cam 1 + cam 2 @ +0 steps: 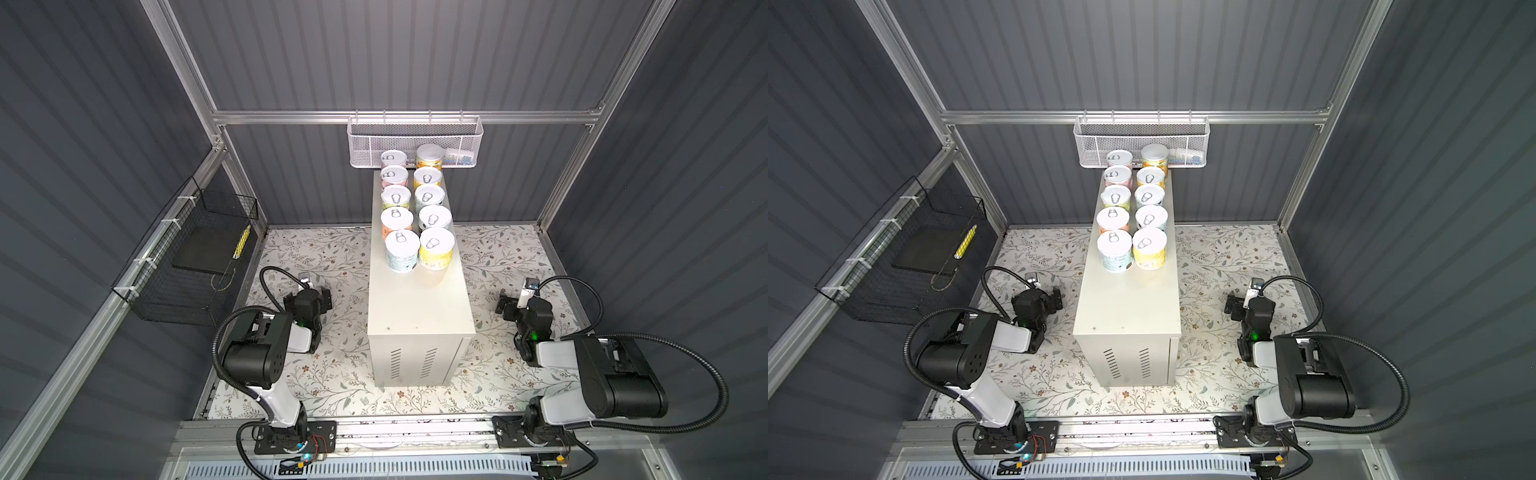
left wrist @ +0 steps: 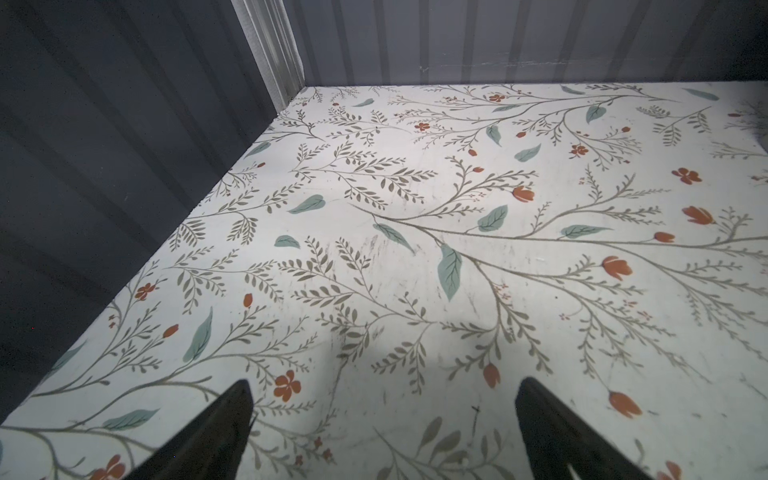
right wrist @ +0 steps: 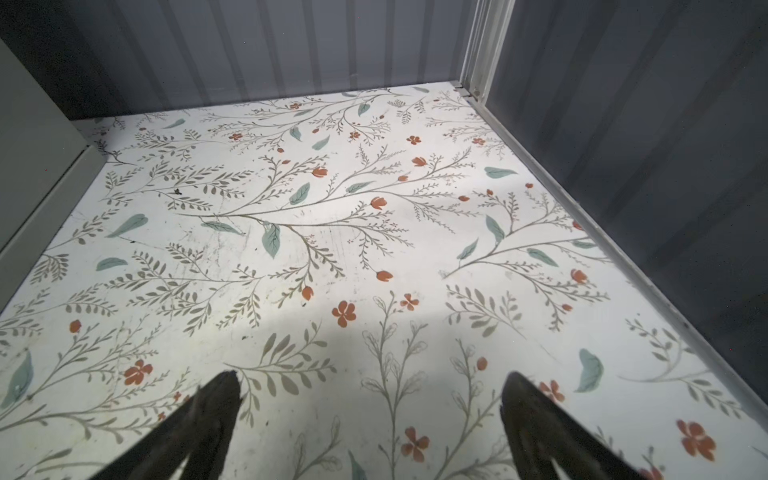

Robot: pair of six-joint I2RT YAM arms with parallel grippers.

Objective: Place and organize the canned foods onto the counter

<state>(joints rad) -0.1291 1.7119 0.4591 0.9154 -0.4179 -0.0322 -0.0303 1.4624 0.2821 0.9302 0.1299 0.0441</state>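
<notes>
We see all ten cans (image 1: 397, 201) upright on the counter (image 1: 419, 307), in two rows of five that run along its long axis and fill its far half. The near half is bare. The left gripper (image 2: 384, 386) and the right gripper (image 3: 372, 376) sit low over the floor (image 1: 332, 249), one on each side of the counter. Both have their jaws spread and nothing between them.

From either gripper the cans lie higher up and toward the far wall. The left arm is nearer the row ending in the blue can (image 1: 402, 251), the right arm nearer the row ending in the yellow can (image 1: 435, 248). We find no can on the floor, so we judge the placing done.
</notes>
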